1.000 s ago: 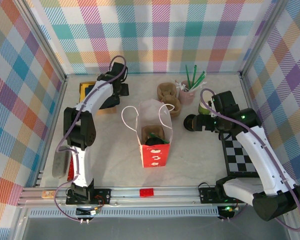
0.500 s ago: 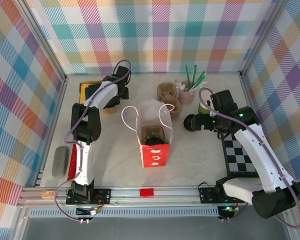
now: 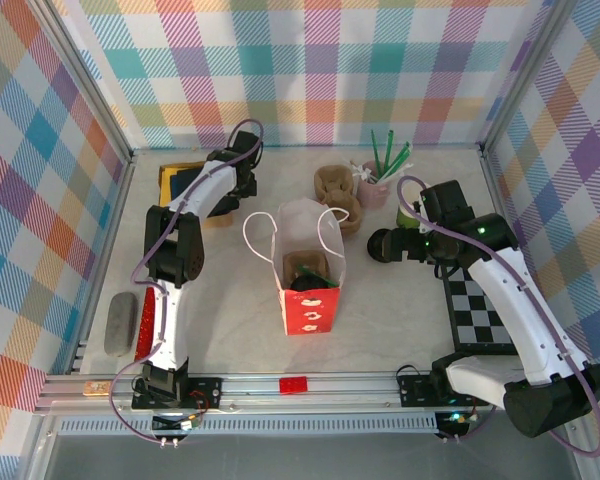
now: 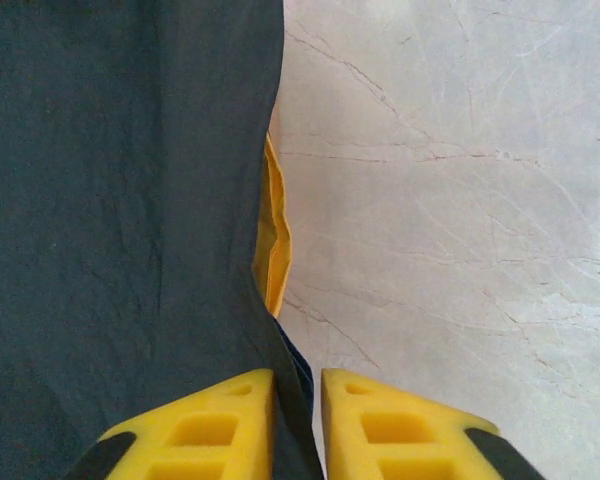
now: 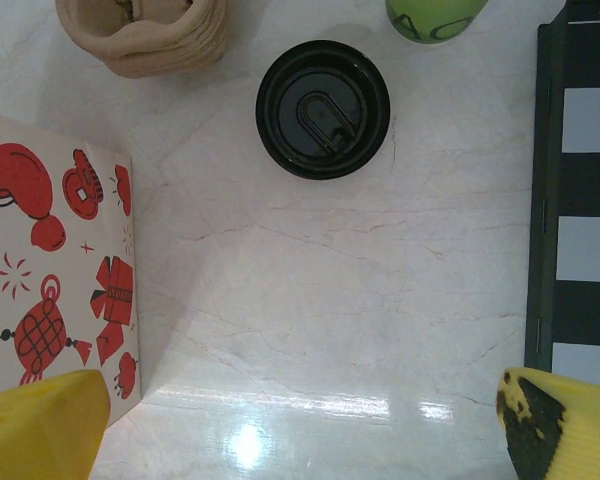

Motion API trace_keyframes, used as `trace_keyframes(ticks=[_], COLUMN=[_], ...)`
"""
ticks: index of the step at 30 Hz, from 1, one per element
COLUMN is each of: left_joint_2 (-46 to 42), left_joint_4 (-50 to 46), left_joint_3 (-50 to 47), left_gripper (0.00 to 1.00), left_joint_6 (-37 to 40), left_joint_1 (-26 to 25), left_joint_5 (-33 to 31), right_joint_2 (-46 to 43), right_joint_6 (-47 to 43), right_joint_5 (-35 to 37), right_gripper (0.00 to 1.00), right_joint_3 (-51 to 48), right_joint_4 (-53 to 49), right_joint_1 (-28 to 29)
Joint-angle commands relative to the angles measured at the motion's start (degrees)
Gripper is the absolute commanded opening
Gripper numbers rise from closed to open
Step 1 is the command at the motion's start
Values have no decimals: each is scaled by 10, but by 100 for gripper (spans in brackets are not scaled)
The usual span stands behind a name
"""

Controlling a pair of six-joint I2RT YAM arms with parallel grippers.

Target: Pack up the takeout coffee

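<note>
The takeout coffee (image 5: pixel 323 108) stands upright just right of the paper bag (image 3: pixel 310 310), in the upper middle of the right wrist view. Our right gripper (image 5: pixel 300 425) hangs short of it with fingers wide apart, so if we come down off-centre we may knock it over. Our left gripper (image 4: pixel 298 425), at the top view's upper left, pinches a dark cloth (image 4: pixel 120 200); since the earlier frame the left arm (image 3: pixel 175 250) has swung inward, while the coffee has not moved.

A red-printed white paper bag (image 3: pixel 305 270) stands mid-surface (image 3: pixel 230 320). At its 1 o'clock sit a brown cup carrier (image 3: pixel 337 190) and a pink cup of green straws (image 3: pixel 373 190). A checkerboard (image 3: pixel 477 310) lies at 3 o'clock and a black-and-yellow cloth (image 3: pixel 185 180) at 10.
</note>
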Motion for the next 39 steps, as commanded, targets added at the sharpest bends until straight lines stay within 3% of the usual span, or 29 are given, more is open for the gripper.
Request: trace_keyframes(ticks=[1,9,21,39], left_joint_2=[-6,-7,-42,-139], left_joint_4=[-16,-27,-41,-72], left_joint_3=[17,26,28,-31], left_gripper=[16,0,0,0], left_joint_6=[5,11,16,17], left_joint_1=[8,8,8,8], left_joint_5=[-16,-17,-16,63], right_joint_2=[-2,-6,-10,-35], right_joint_6=[-4,-5,-5,-3], right_joint_5=[-10,-10,-18,-21], right_gripper=[99,99,99,99], right_joint_3=[-3,-5,-2,26], right_joint_4=[11,9,9,-17], right_joint_1=[-3,-3,-3,-3])
